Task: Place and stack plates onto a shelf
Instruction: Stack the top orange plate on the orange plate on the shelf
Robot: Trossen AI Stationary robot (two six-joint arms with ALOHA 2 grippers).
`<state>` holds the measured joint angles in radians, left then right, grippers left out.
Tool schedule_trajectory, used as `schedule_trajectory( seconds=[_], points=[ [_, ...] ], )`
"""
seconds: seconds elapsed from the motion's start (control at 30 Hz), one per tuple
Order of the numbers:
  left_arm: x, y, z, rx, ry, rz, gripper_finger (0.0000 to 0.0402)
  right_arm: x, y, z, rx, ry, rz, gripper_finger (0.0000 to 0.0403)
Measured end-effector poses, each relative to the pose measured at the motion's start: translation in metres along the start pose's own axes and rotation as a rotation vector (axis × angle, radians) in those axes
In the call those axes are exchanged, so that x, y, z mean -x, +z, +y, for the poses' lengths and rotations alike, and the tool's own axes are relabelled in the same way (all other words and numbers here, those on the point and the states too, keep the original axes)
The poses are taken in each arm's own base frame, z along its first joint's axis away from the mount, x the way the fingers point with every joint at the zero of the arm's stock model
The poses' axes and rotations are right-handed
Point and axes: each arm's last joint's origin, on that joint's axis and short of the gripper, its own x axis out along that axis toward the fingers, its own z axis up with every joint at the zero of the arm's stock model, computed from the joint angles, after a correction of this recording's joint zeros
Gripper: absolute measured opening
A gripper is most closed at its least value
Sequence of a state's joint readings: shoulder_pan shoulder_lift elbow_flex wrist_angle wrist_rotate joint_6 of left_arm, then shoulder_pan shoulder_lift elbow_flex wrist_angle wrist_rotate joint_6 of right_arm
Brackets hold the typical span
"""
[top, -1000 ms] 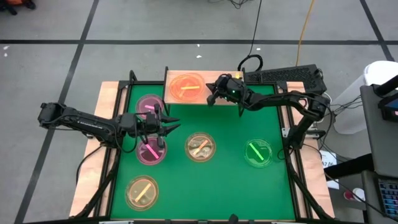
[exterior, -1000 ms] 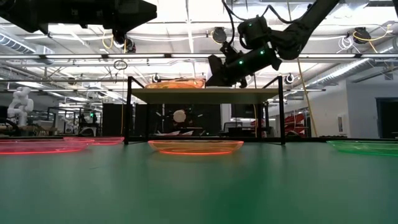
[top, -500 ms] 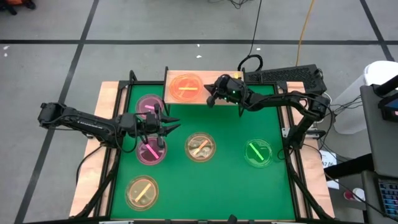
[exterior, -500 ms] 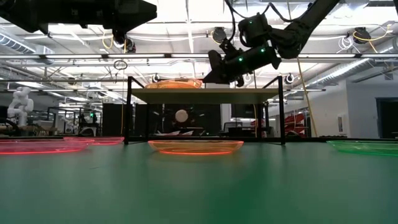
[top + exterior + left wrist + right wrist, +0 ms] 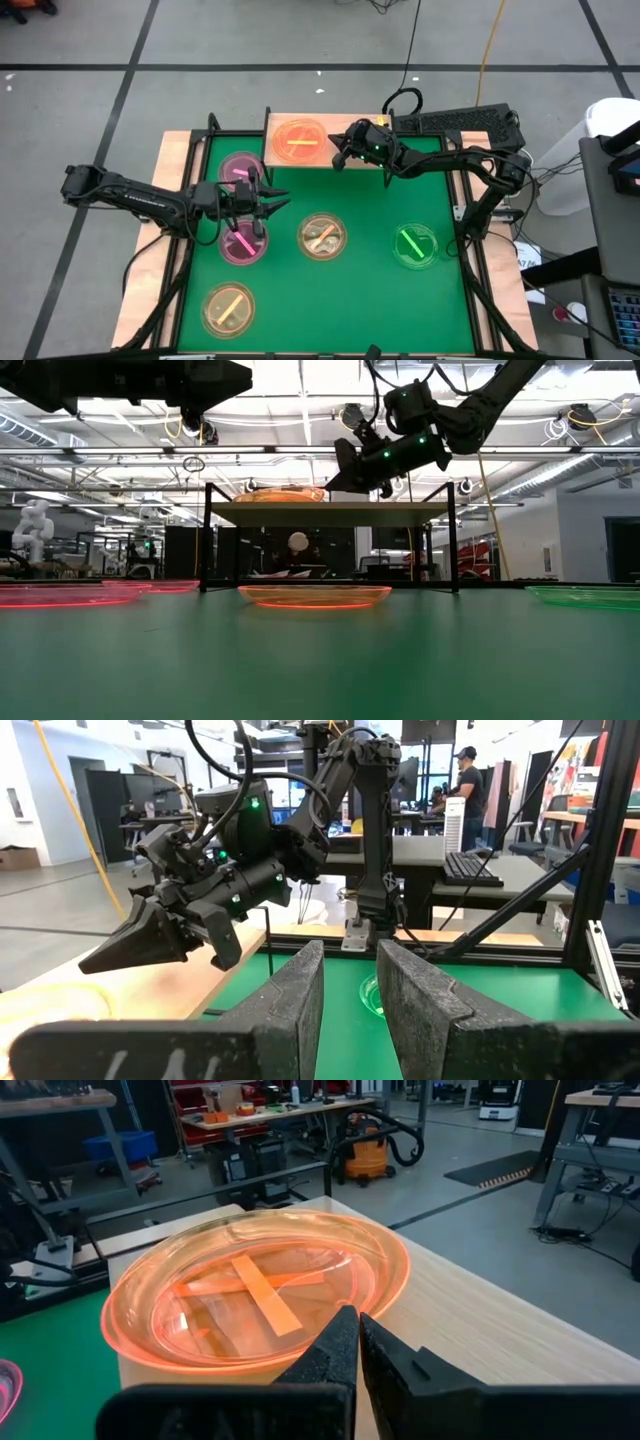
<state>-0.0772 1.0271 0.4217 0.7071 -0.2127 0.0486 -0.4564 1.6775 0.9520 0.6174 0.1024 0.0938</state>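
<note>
Now | shelf [image 5: 350,150]: orange plates [image 5: 300,140], crossed stripes inside

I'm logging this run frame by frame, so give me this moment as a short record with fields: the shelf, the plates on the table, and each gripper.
shelf: light-wood shelf at the table's far edge, holding orange plates with crossed stripes
plates on table: two pink plates, two amber plates and a green plate on the green table
right gripper: right gripper, fingers shut, empty, over the shelf beside the orange plates
left gripper: left gripper, fingers open, empty, between the pink plates
</note>
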Motion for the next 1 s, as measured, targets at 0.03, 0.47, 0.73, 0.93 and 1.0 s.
schedule_trajectory(
  seconds=[0.03,0.47,0.73,0.93,1.0],
  points=[
    [0.0000,0.0000,0.0000,0.000,0.000,0.000,0.0104,0.0000,0.0000,0.0001,-0.001,0.000,0.000,0.0000],
    [0.0000,0.0000,0.0000,0.000,0.000,0.000,0.0104,0.0000,0.0020,0.0002,-0.020,0.002,-0.020,0.0000],
    [0.0000,0.0001,0.0000,0.001,0.000,-0.001,0.0104,-0.0009,-0.0016,0.0000,-0.006,-0.001,0.005,0.0000],
    [0.0000,0.0001,0.0000,-0.003,0.000,-0.001,0.0104,-0.0009,-0.0043,0.0007,0.010,-0.004,0.026,0.0000],
    [0.0000,0.0001,0.0001,-0.022,0.000,-0.001,0.0104,-0.0009,-0.0039,0.0021,0.015,-0.001,0.024,0.0000]
  ],
)
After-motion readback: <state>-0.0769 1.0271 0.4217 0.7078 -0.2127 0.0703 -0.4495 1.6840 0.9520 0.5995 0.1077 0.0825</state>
